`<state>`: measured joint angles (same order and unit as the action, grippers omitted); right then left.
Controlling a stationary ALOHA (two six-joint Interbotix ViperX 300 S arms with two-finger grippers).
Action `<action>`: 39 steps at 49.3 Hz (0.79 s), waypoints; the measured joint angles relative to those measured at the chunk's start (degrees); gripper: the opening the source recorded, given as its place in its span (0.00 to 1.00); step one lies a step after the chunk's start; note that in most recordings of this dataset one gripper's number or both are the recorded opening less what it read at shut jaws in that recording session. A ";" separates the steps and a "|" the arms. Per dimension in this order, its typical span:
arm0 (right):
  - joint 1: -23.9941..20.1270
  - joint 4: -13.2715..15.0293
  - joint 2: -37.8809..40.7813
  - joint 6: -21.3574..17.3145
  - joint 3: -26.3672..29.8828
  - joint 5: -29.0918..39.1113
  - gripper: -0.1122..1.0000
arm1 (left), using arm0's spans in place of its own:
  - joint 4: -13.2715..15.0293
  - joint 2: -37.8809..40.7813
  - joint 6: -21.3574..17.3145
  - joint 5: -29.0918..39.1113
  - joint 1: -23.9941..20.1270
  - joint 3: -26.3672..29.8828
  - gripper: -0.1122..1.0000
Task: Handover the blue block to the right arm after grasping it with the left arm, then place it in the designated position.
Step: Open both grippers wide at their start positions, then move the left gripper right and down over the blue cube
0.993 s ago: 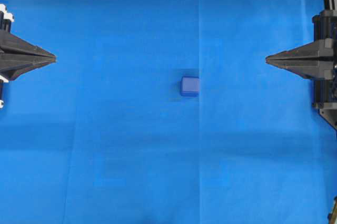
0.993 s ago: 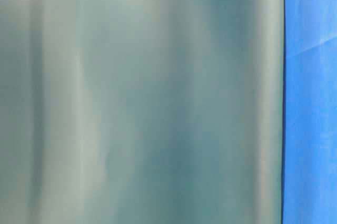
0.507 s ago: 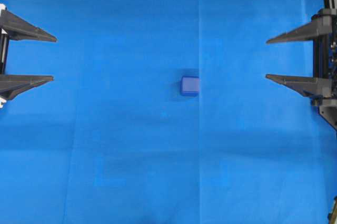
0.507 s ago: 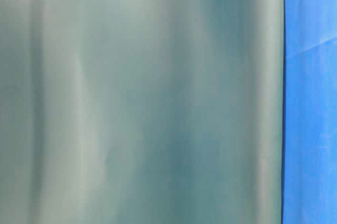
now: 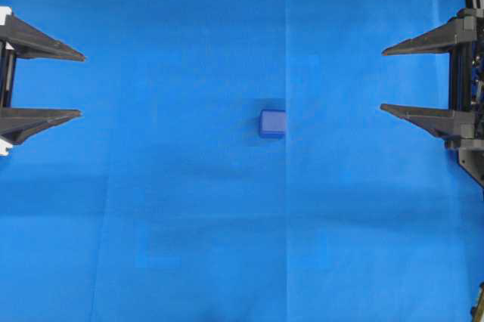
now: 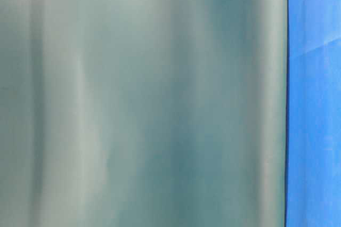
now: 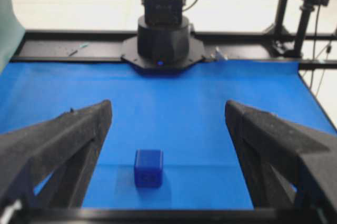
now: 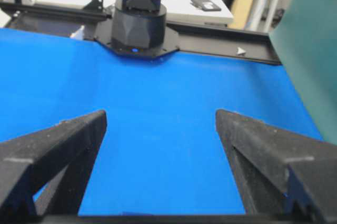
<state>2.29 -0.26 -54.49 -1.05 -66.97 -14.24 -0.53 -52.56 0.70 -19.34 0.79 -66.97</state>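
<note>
Seen from overhead, a bright blue cloth covers the whole work surface. A small dark-blue cube, the blue block, sits alone on the cloth just right of centre, beside a faint vertical crease. Nothing touches it.

At nine o'clock, the left gripper reaches in from the edge. Its two pointed black fingers are spread wide, one above the other in this view, with white plastic pieces showing at the frame edge. At three o'clock, the right gripper mirrors it, its two pointed fingers likewise spread wide and holding nothing. Both grippers point toward the middle and stand well apart from the block.

From the left wrist camera, the block lies on the cloth at about six o'clock, low in the picture, between the two spread black fingers and nearer the left-hand one. At twelve o'clock, across the cloth, stands the black base of the right arm.

From the right wrist camera, the spread fingers frame bare blue cloth; the block's edge just shows at the bottom. The left arm base stands at twelve o'clock.

The table-level view is almost filled by a blurred grey-green surface, possibly a screen close to the lens; only a strip of blue cloth shows at three o'clock.
</note>
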 measured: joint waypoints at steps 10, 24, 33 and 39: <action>0.09 -0.09 0.44 0.00 0.00 -1.05 0.97 | -0.09 7.73 -0.18 -5.27 0.00 1.58 0.92; 0.09 -0.09 0.79 0.00 -0.09 -1.58 0.97 | 0.00 20.30 -0.53 -10.28 -1.32 8.26 0.92; 0.09 -0.09 0.88 0.00 0.00 -1.58 0.97 | 0.00 29.62 -0.88 -10.90 -1.76 15.03 0.92; 0.09 0.00 0.97 0.00 0.00 -1.58 0.97 | 0.00 35.60 -0.97 -10.28 -1.76 21.01 0.92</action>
<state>2.37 -0.26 -53.53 -1.05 -66.97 -15.82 -0.53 -16.96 -0.26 -29.62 -0.97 -45.97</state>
